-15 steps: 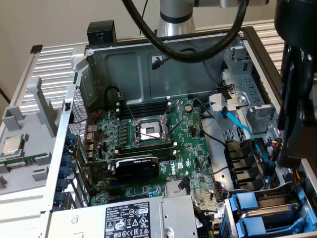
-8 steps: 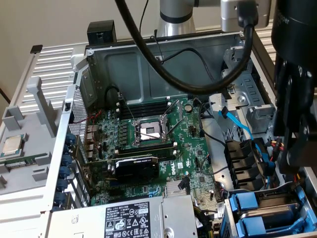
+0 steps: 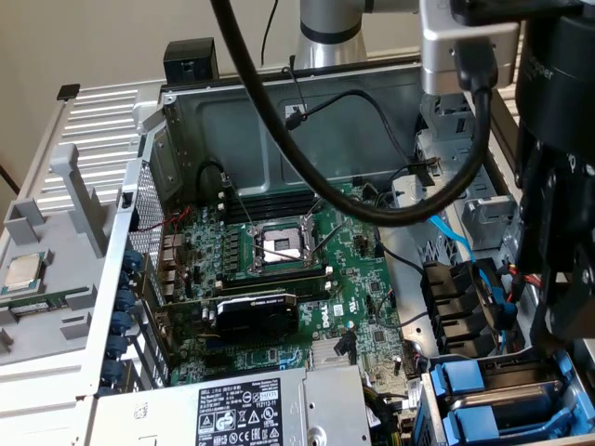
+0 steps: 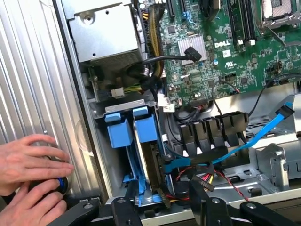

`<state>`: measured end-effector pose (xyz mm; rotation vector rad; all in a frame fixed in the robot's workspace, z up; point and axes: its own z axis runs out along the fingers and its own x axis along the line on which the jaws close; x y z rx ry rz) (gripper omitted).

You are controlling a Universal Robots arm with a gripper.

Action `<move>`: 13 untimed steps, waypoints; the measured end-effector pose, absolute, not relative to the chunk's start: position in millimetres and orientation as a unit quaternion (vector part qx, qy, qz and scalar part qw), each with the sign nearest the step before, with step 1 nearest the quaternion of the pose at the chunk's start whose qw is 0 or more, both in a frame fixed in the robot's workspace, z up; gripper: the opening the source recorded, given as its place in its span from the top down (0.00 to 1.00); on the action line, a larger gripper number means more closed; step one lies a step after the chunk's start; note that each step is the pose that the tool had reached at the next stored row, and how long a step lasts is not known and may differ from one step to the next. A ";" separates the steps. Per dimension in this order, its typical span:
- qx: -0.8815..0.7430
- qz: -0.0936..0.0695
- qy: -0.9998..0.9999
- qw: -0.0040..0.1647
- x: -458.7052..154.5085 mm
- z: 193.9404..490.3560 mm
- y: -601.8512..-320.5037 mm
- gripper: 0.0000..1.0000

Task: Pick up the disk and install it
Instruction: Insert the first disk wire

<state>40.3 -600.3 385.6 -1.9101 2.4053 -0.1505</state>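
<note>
Two blue plastic frames [image 4: 128, 128] stand edge-on in the drive bay at the case's corner. A dark slab that I take for the disk [image 4: 153, 162] sits under the right-hand frame, its label hidden. My gripper [image 4: 164, 203] hangs just over this bay, open, its black fingers [image 4: 130, 197] spread to either side of the frames and the cable bundle, with nothing clamped between them. In the exterior view the gripper [image 3: 556, 311] is at the right, above the same blue frames [image 3: 469, 383].
A person's hands [image 4: 30, 172] rest on the ribbed side panel beside the bay. Blue SATA cable [image 4: 254, 141], red and yellow wires [image 4: 207, 178], motherboard [image 3: 279, 269], power-supply box [image 3: 246, 409] and thick black hose [image 3: 307, 158] crowd the case. A processor chip [image 3: 23, 271] lies on the rack at the exterior view's left.
</note>
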 end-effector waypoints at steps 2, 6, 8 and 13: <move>-0.623 -0.048 0.780 0.032 40.7 384.7 -602.4 0.45; -0.630 -0.047 0.775 0.031 41.1 383.5 -604.5 0.45; -0.635 -0.046 0.770 0.032 41.4 383.3 -604.7 0.45; -0.657 -0.045 0.752 0.033 42.5 383.1 -604.7 0.45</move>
